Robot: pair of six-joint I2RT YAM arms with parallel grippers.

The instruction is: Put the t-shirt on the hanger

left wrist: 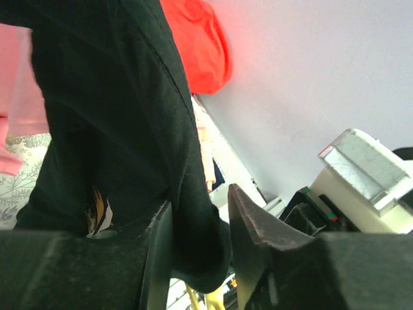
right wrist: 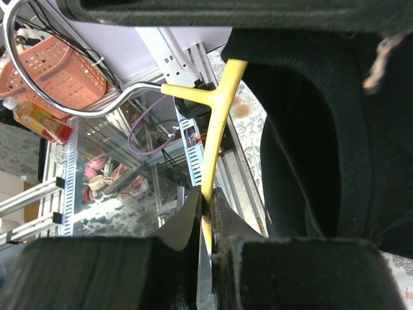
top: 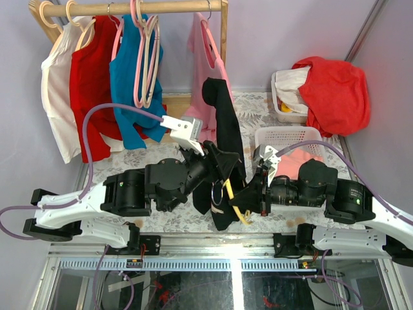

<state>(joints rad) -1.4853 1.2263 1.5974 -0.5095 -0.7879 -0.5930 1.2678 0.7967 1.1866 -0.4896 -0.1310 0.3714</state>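
Note:
The black t-shirt (top: 222, 123) hangs as a long narrow strip over the middle of the table. My left gripper (top: 216, 161) grips a thick fold of it; in the left wrist view the t-shirt (left wrist: 116, 116) fills the space between the fingers of the left gripper (left wrist: 200, 197). The yellow hanger (top: 230, 194) pokes out by the shirt's lower end. My right gripper (top: 245, 203) is shut on one arm of the hanger (right wrist: 216, 123), just below its metal hook (right wrist: 77, 110), as the right gripper (right wrist: 206, 194) shows in its own wrist view. The t-shirt (right wrist: 322, 129) hangs mostly to the hanger's left.
A wooden rail (top: 129, 8) at the back carries pink hangers (top: 145, 58), a teal shirt (top: 132, 84), red and white shirts and a pink shirt (top: 206, 64). A white basket (top: 287, 137) stands right of the shirt. A bin with red cloth (top: 332, 90) sits at the back right.

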